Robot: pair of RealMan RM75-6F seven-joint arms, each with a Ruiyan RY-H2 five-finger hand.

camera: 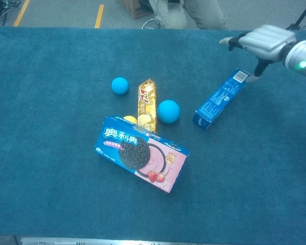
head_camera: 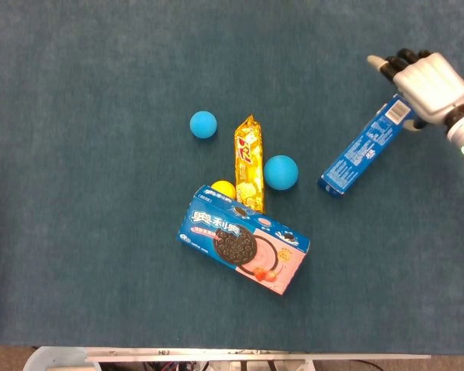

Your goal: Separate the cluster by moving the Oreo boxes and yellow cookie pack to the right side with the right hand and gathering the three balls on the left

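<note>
Moved right: slim Oreo box, right hand spread wide above its far end, holding nothing. Left in cluster: large Oreo box, yellow cookie pack, three balls ungathered
</note>
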